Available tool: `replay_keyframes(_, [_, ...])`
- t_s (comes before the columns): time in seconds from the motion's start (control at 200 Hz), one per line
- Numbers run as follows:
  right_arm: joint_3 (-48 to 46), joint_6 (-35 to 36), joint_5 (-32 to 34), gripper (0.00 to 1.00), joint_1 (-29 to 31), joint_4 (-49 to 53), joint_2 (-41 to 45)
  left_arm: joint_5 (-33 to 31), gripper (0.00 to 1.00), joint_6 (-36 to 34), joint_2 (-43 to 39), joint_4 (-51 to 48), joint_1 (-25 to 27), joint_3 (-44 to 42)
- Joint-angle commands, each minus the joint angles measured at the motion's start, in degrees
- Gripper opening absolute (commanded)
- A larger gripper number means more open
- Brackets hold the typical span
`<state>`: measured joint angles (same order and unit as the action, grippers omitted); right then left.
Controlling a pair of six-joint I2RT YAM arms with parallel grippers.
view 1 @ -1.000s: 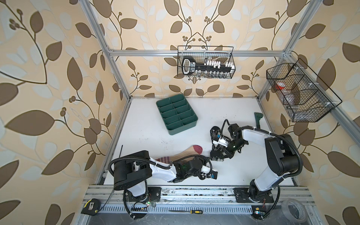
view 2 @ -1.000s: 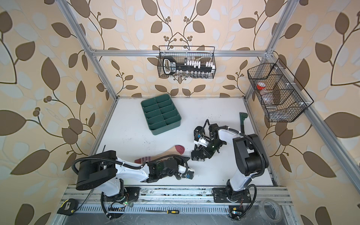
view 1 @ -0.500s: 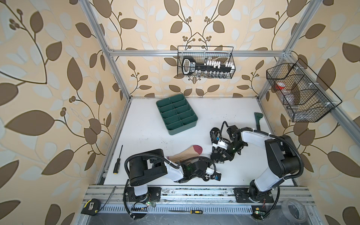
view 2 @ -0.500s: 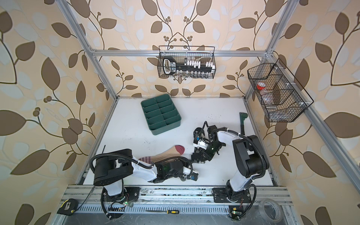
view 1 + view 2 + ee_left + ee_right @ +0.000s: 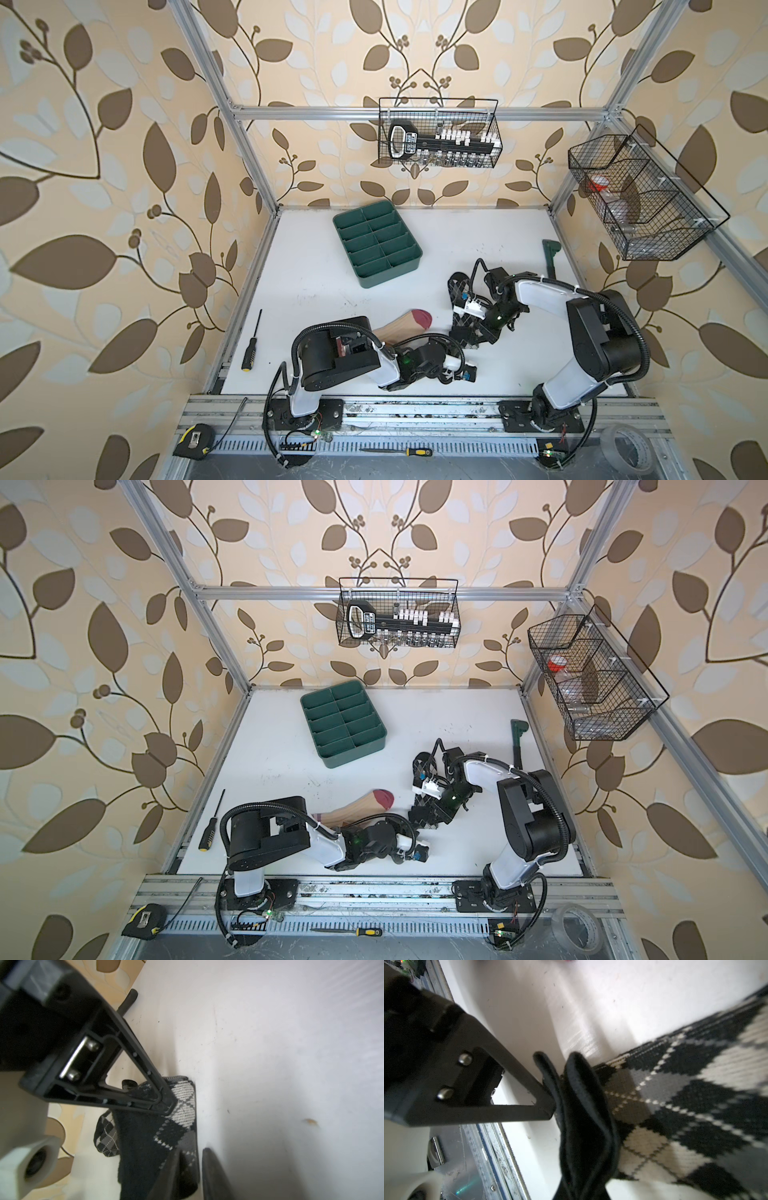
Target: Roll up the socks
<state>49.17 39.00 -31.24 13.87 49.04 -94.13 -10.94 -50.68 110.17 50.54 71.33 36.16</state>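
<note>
Black argyle sock (image 5: 457, 286) (image 5: 422, 766) lies right of the middle of the table (image 5: 311, 270), its length running from mid-table toward the front edge. Both grippers are at its near end.

Right gripper (image 5: 553, 1103) has its jaws closed tight on the sock's plain black cuff. In the right wrist view the fabric stands up in a fold at the tip of the one finger (image 5: 488, 1114) that shows, and the diamond pattern spreads flat on the table beyond it. In both top views this gripper sits low over the sock's near end.

Left gripper (image 5: 172, 1127) reaches in from the front edge to the same end. In the left wrist view one finger (image 5: 139, 1059) has its tip against a white diamond at the sock's edge. A second dark shape at the frame's border is too blurred to name. Pinching or only touching the fabric — cannot tell.

Beige sock (image 5: 397, 328) (image 5: 353, 808) lies flat near the middle of the front edge. Its maroon toe (image 5: 420, 318) points toward the black sock — near it, but apart. Its cuff end is hidden under the left arm.

Green tray (image 5: 390, 276) sits toward the back edge, well apart from both socks. Screwdriver (image 5: 250, 353) lies by the left edge.
</note>
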Motion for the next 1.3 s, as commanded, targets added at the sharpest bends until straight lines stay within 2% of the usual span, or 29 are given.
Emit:
replay_keyframes(0.0, [-1.0,1.1,0.1,0.00,0.2,0.4,1.3,0.6,0.13,1.2,1.3,-0.4,0.6,0.8])
replay_keyframes(0.15, [-1.1,1.0,0.1,0.00,0.2,0.4,1.7,0.4,0.00,2.1,2.2,-0.4,0.7,1.4])
replay_keyframes(0.445, [-1.6,-0.2,1.4,0.00,0.5,-0.8,2.2,-1.6,0.00,3.8,1.9,-1.1,0.7,2.3])
replay_keyframes(0.485, [-1.7,-0.7,2.0,0.03,0.5,-1.3,2.4,-1.7,0.00,4.1,1.7,-1.9,0.7,2.5])
replay_keyframes(0.52, [-1.9,-1.2,2.5,0.09,0.4,-1.7,2.7,-1.7,0.00,4.3,1.3,-2.4,0.7,2.5])
replay_keyframes(0.555, [-2.2,-1.9,3.2,0.28,0.3,-2.4,3.0,-1.4,0.00,4.5,1.0,-3.1,0.7,2.6])
replay_keyframes(0.585, [-2.4,-2.9,4.3,0.38,0.4,-3.3,3.4,-1.1,0.00,4.5,0.6,-4.1,0.7,2.7])
replay_keyframes(0.645, [-2.8,-3.9,5.2,0.45,-0.1,-4.4,4.2,-0.1,0.00,5.0,-0.3,-6.6,0.6,3.1])
replay_keyframes(0.67, [-2.8,-3.9,5.2,0.51,-0.2,-4.5,4.7,0.5,0.00,5.4,-0.7,-8.1,0.7,3.3])
replay_keyframes(0.755, [-2.4,-3.5,4.6,0.57,-0.8,-4.9,7.3,1.7,0.00,7.2,-1.5,-10.9,0.4,3.8])
replay_keyframes(0.775, [-2.3,-3.3,4.2,0.77,-1.1,-5.1,8.0,1.9,0.00,7.5,-1.6,-11.3,0.4,3.8])
replay_keyframes(0.8, [-2.1,-3.3,3.9,0.84,-1.5,-5.1,8.9,2.2,0.00,8.0,-1.7,-11.7,0.3,3.8])
replay_keyframes(0.81, [-2.0,-3.3,3.7,0.94,-1.7,-5.2,9.4,2.3,0.00,8.2,-1.7,-11.9,0.3,3.9])
replay_keyframes(0.82, [-2.0,-3.3,3.6,0.99,-1.9,-5.3,9.8,2.5,0.00,8.2,-1.8,-12.1,0.2,3.9])
replay_keyframes(0.955, [-2.2,-2.6,4.5,1.00,-3.3,-6.1,16.3,4.3,0.00,10.2,-2.9,-16.0,-0.3,4.4])
replay_keyframes(1.025, [-3.1,-2.8,9.1,1.00,-3.9,-8.8,20.8,6.8,0.00,12.3,-3.9,-19.1,-1.1,5.1])
replay_keyframes(1.15, [-5.4,-8.0,23.3,1.00,-7.0,-18.8,28.4,12.7,0.00,15.7,-6.5,-26.3,-3.3,7.0])
replay_keyframes(1.205, [-6.1,-10.6,30.4,1.00,-8.1,-22.5,31.6,17.4,0.00,16.9,-7.6,-32.0,-4.7,8.8])
replay_keyframes(1.295, [-6.4,-12.5,38.5,1.00,-9.1,-24.7,37.0,23.4,0.00,18.5,-8.3,-39.4,-7.2,11.8])
